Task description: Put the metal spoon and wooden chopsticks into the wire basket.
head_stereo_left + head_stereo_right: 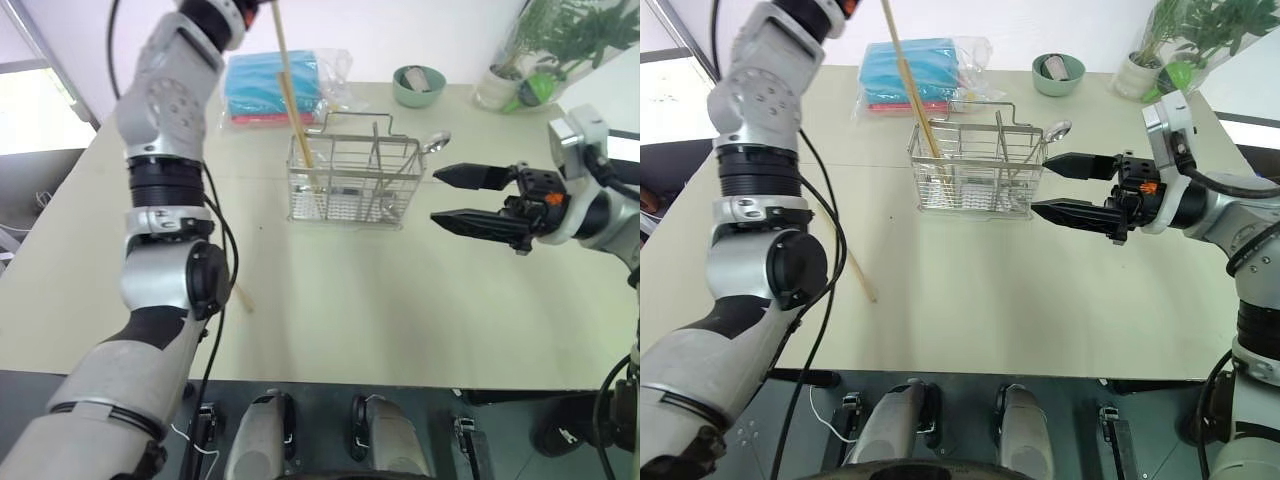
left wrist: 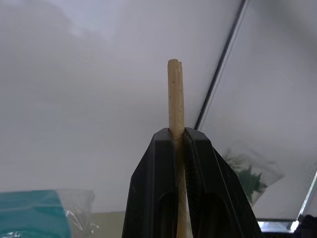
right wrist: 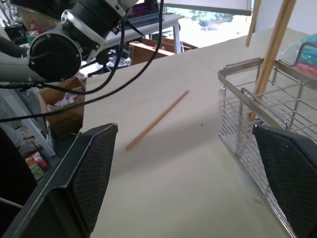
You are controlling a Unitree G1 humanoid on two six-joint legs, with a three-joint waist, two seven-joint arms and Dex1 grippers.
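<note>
Your left arm is raised high, forearm steep, wrist up at the frame's top edge. Left tool [image 2: 178, 148]: fingers pressed tight together on a chopstick [image 2: 175, 94], its tip poking out past the fingertips. Your right arm reaches in from the side, roughly level. Right tool [image 1: 1068, 186]: fingers spread wide, holding nothing.

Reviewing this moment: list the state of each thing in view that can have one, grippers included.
left gripper: shut on a wooden chopstick, whose lower end hangs free in the air.
right gripper: open, empty, beside the basket.
second chopstick: lying flat on the table, outside the basket.
metal spoon: in the basket, bowl up.
wire basket: upright.
green bowl: upright.
</note>
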